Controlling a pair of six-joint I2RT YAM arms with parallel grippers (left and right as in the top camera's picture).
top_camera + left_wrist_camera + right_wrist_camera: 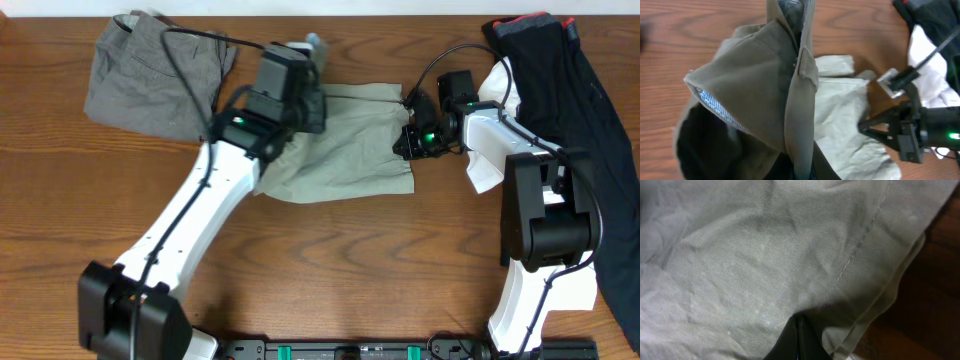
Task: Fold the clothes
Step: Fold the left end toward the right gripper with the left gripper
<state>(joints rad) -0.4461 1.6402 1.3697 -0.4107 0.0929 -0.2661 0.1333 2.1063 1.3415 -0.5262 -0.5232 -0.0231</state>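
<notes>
We see left gripper (303,62) clamping the shorts (350,150) by the waistband (801,65), tips buried in cloth; right gripper (798,339) closed at hem (875,325), pinch unclear; brown wooden surface (330,260)

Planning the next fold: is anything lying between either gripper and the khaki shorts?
Nothing visible. The left gripper pinches the khaki shorts at the waistband; the right gripper rests shut against their leg hem.
</notes>
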